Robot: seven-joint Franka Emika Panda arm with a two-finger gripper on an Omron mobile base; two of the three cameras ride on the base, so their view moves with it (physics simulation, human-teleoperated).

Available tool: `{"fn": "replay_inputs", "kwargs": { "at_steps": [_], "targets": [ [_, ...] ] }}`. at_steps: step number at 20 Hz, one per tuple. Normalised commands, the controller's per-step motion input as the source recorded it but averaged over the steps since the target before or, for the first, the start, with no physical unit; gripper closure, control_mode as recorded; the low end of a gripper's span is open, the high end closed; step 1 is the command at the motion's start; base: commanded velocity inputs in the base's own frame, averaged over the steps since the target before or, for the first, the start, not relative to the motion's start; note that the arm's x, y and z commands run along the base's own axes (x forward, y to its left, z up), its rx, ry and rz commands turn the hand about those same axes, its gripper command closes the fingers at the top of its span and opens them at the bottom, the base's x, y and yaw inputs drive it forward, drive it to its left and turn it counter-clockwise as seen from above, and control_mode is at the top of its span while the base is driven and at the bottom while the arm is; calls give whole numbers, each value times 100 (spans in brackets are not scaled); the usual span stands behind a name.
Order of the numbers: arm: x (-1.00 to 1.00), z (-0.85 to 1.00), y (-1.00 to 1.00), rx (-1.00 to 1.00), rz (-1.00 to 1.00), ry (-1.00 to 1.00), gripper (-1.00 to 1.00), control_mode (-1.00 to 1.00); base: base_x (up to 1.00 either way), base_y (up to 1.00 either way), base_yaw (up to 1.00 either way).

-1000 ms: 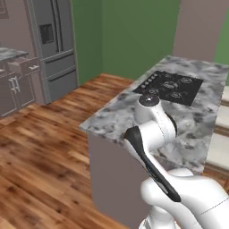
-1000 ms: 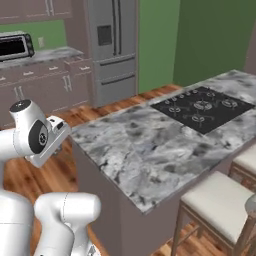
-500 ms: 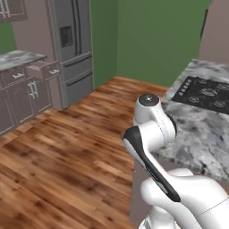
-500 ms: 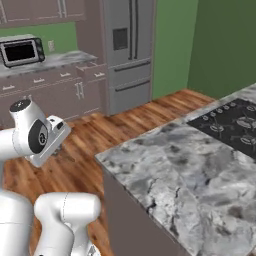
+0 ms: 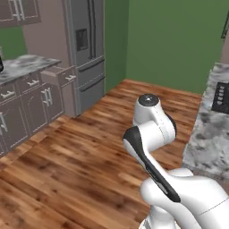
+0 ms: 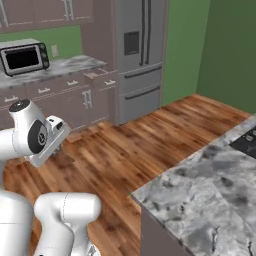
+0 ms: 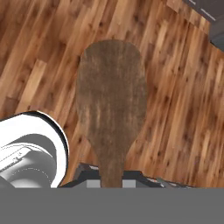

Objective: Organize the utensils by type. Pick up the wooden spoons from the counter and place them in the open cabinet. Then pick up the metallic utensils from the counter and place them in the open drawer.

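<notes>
the counter (image 5: 27,65) with the open drawer (image 5: 62,75) sits far left by the fridge (image 5: 87,44); the wooden spoon (image 7: 111,100) rides clamped in the gripper (image 7: 111,177) over bare floor, not yet stowed, so most of the task looks left

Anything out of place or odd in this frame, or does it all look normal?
Nothing looks spilled or damaged. The hand holds a wooden spoon over bare wood floor, away from any counter. One drawer beside the fridge stands open, as the task expects.
</notes>
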Motion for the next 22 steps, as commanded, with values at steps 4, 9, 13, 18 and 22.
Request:
{"fn": "replay_inputs", "kwargs": {
  "at_steps": [4,9,13,18,22],
  "targets": [
    [0,0,0,0,0,0,100,100,72,92,-14],
    [0,0,0,0,0,0,100,100,74,86,-19],
    [0,0,0,0,0,0,100,100,75,83,-21],
    [0,0,0,0,0,0,100,100,77,76,-26],
    [0,0,0,0,0,0,100,100,86,64,-33]
  ]
}}
